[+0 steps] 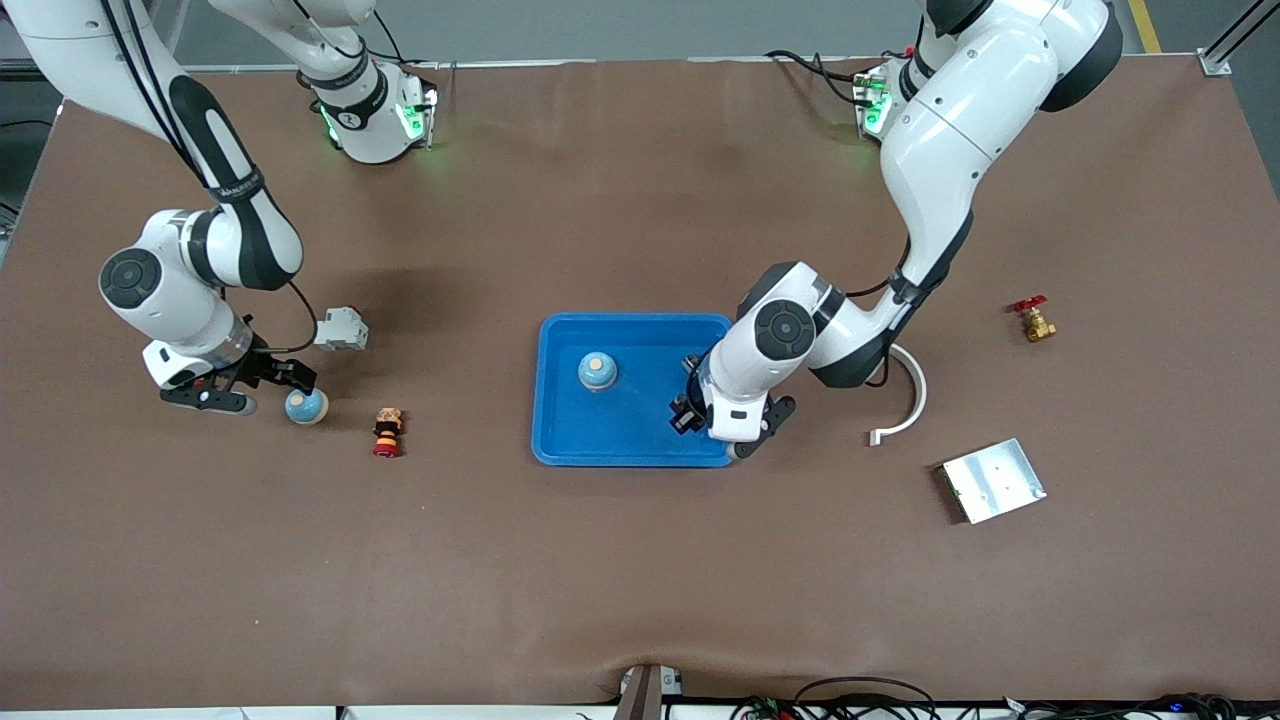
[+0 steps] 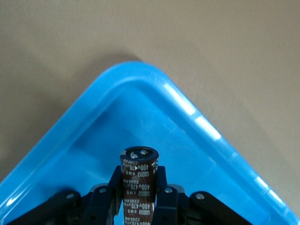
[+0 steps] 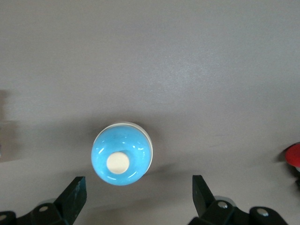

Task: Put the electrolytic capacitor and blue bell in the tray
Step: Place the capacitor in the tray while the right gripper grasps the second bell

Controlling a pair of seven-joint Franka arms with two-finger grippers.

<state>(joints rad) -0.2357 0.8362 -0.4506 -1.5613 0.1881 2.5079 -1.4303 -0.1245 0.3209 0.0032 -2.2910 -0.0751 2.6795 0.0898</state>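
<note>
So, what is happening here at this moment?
The left gripper is shut on the electrolytic capacitor over a corner of the blue tray. One blue bell already sits in the tray. The right gripper is open beside a second blue bell on the table, toward the right arm's end.

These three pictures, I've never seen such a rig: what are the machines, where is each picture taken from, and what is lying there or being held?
Two white robot arms work at a brown table. The wide picture looks down from a high camera facing them; the other two come from cameras on each wrist. The left tool is shut on a dark capacitor over a corner of the blue tray, where one blue bell already sits. The right tool is open above a second blue bell on the table. A silver plate, brass valve and small toy figure also lie around.
</note>
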